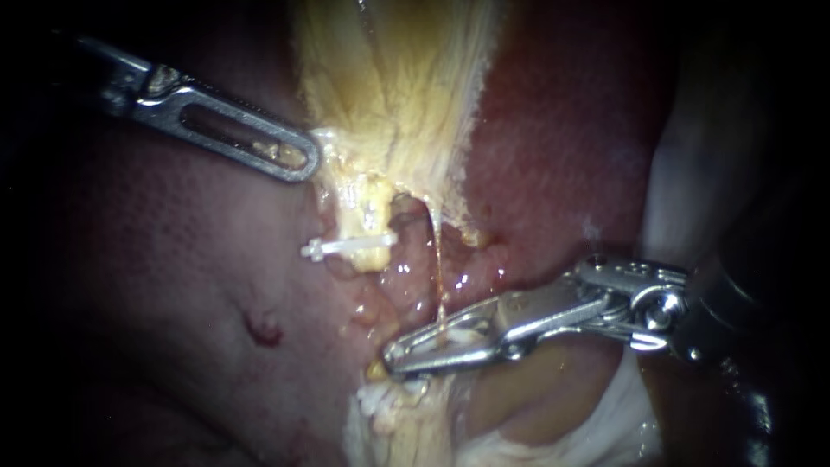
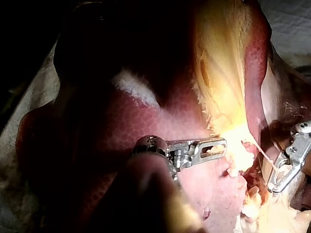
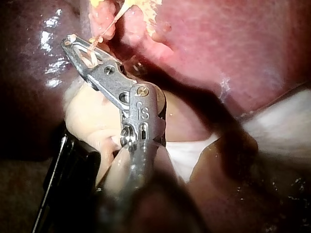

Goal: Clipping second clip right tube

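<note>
Where the yellow tissue (image 1: 389,86) fans down over the liver (image 1: 173,285), two tubes leave its lower edge. Left one is a short, thick, pale yellow stump (image 1: 367,203) with a white clip (image 1: 346,248) across it, the clip's ends sticking out on both sides. Right tube (image 1: 438,268) is much thinner: a stretched, glossy, tan-yellow thread running straight down from the tissue edge, free of the wet red bed behind it.

Right instrument (image 1: 393,359) comes in from the right, low, and its tip points to the endoscope view's left. Jaws nearly closed, only a narrow slot between them. A whitish second clip (image 1: 462,333) sits in that slot with both jaws against it, and the right tube's lower end enters the slot about midway along the jaws. Right wrist view agrees: the instrument's tip (image 3: 70,43) is narrow, the clip (image 3: 89,58) is inside it, and the thread (image 3: 114,22) crosses in from the tissue ahead. Cannot tell if the clip is fully squeezed onto the tube.

Left instrument (image 1: 298,160) comes in from the upper left with a slotted jaw on top. Jaws lie together, pinching the whitish fringe at the yellow tissue's edge, with yellow bits showing in the slot. Left wrist view has the same tip (image 2: 221,145) touching that edge, the right instrument (image 2: 273,188) beyond it.

White cloth (image 1: 605,415) lies under the right instrument's shaft.
</note>
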